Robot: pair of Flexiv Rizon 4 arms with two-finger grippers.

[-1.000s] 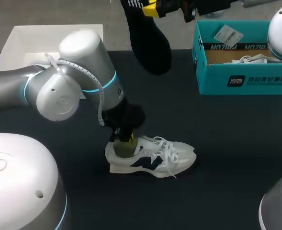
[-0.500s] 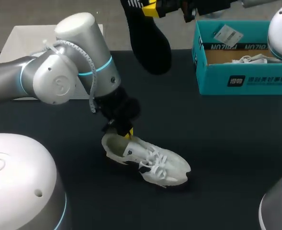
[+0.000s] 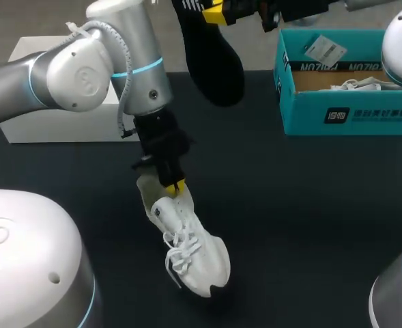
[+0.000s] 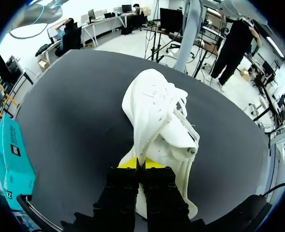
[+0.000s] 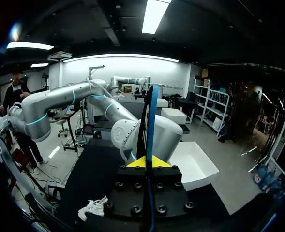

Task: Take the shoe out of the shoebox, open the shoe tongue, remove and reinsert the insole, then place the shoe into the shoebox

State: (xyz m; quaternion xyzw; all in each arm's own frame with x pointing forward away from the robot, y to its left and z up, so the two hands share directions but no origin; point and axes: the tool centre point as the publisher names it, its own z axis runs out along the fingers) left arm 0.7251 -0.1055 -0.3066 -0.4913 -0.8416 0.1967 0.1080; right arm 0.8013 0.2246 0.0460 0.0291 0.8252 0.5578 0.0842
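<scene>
**Head view.**
- Left gripper [image 3: 173,184]: over the middle of the table [image 3: 310,205], fingers closed narrowly on the side edge of the shoe's collar.
- Shoe: long axis runs from the heel towards the near edge, toe leading. Whether the toe rests on the table cannot be told.
- Right gripper [image 3: 218,12]: high over the far edge, clamped on the black insole [image 3: 214,65]. The insole hangs downward, well apart from the shoe.
- Shoebox [image 3: 351,115]: at the far right, open. White lid [image 3: 57,126]: at the far left, behind the left arm.

**Left wrist view.**
- Left gripper [image 4: 140,164]: yellow tips pressed together with the side edge of the shoe's collar pinched between them.
- Shoe [image 4: 152,111]: stretches straight ahead of the fingers, laces to one side.
- Shoebox [image 4: 11,154]: off to the side, well apart.

**Right wrist view.**
- Right gripper [image 5: 146,163]: tips tight on the insole [image 5: 150,121], seen edge-on and running straight ahead of the fingers.
- Left arm [image 5: 84,96]: beyond the insole.
- Shoe [image 5: 95,208]: only a small laced part shows beside the gripper, far off.

**Judgement.** Reinsertion turns on this relation. The shoe's mouth is at the heel end, right at the left fingers. The insole hangs on the far side of it, so the right arm must bring it down and nearer, lined up with the shoe's length.
</scene>
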